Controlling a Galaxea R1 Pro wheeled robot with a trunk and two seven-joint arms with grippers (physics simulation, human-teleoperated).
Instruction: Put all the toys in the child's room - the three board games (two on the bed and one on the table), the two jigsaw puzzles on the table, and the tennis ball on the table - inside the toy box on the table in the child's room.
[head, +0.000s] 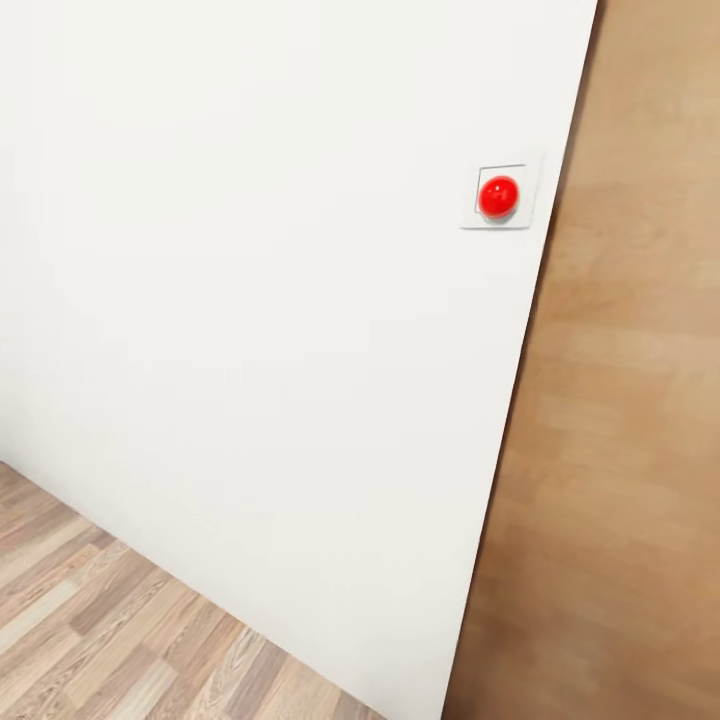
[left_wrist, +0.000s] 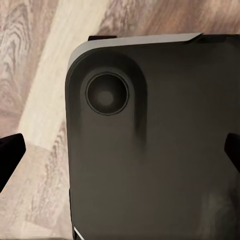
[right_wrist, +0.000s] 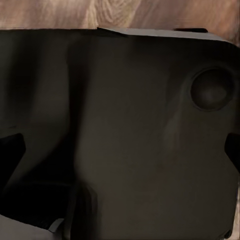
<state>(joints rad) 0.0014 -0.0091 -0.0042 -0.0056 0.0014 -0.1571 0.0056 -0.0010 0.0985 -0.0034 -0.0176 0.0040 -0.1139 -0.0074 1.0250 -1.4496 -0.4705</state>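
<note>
1. From the head: a white wall (head: 260, 300) with a red button (head: 498, 195) on a small plate, a brown door (head: 620, 420) to its right, and wood floor (head: 90, 630) nearby.
2. Left wrist: the robot's dark base (left_wrist: 155, 145) over floorboards (left_wrist: 35, 75); black fingertips (left_wrist: 9, 152) spread wide, holding nothing.
3. Right wrist: the same dark body (right_wrist: 125, 125); fingertips (right_wrist: 10, 150) likewise apart and empty.

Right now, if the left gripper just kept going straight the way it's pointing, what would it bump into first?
Most likely the dark grey body panel with a round recess, probably the robot's own base, directly ahead of the left gripper. Wooden floor lies beyond it. How near is unclear.
</note>
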